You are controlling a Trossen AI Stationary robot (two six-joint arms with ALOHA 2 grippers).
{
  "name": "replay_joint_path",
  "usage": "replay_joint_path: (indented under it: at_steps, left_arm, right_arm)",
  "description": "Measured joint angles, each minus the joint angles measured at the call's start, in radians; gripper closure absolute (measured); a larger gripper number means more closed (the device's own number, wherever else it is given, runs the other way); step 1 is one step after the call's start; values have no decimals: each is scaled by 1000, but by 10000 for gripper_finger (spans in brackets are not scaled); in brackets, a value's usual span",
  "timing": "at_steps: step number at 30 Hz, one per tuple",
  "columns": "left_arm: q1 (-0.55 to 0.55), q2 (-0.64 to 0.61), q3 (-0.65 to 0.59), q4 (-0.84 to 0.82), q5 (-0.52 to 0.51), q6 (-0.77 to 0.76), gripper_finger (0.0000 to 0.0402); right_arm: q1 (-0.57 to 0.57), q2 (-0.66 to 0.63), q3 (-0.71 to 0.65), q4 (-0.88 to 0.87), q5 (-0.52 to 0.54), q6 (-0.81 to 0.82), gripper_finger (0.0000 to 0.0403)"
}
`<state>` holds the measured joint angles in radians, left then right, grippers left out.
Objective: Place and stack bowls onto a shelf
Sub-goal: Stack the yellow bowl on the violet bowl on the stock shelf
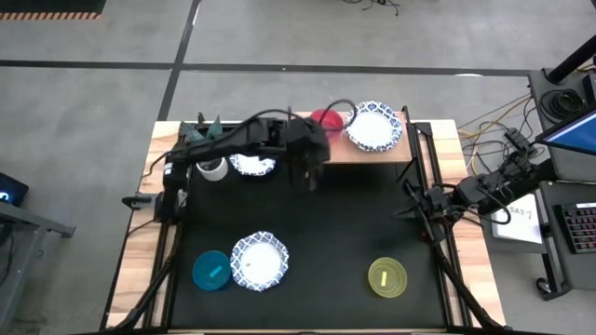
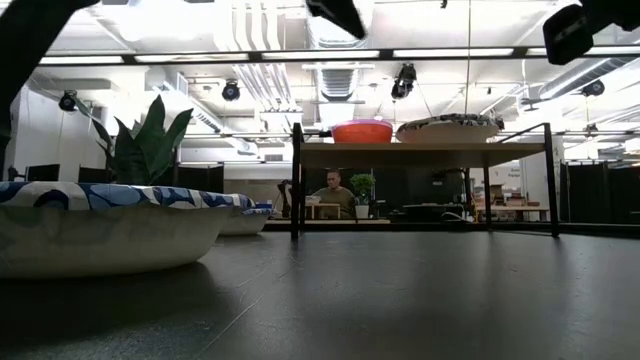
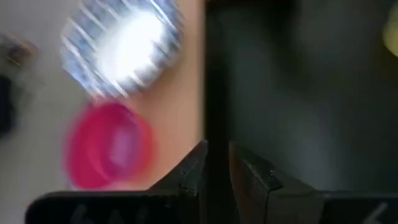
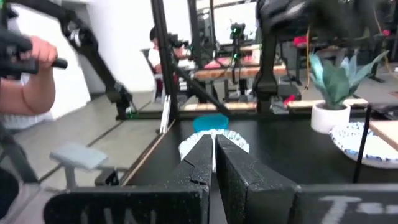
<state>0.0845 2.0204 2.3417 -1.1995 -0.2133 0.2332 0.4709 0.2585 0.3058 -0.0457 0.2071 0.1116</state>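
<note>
Left tool (image 1: pixel 308 177): hovers over the worktop just in front of the shelf, fingers nearly pressed together, holding nothing.
Right tool (image 1: pixel 417 207): waits at the worktop's right edge, fingers pressed together, empty.
Near edge: teal bowl (image 1: pixel 211 271), patterned bowl (image 1: pixel 259 261), yellow-green bowl (image 1: pixel 387 277) left to move.
Far-left: another patterned bowl (image 1: pixel 252 165) beside the plant pot (image 1: pixel 212 169).
Shelf (image 1: pixel 372 153): carries the red bowl (image 1: pixel 326 120) and one patterned bowl (image 1: pixel 374 127), side by side.
Progress: roughly a third done, by my estimate.

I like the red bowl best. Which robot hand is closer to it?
Left. The left gripper hangs just beside the red bowl on the shelf. The right gripper waits far off at the table's right edge.
</note>
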Motion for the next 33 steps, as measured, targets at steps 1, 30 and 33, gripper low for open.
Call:
replay_joint_path:
  at_steps: [1, 30, 33]
  left_arm:
    - [-12, -6, -4, -48, 15, -24, 360]
    - [-281, -826, -1314, 845, -159, -217, 362]
    - [-282, -899, -1396, 933, -197, -217, 362]
  right_arm:
    - [0, 14, 0, 29, 4, 0, 394]
    - [35, 827, 614, -575, -181, 818, 394]
    - [46, 909, 701, -669, -240, 937, 394]
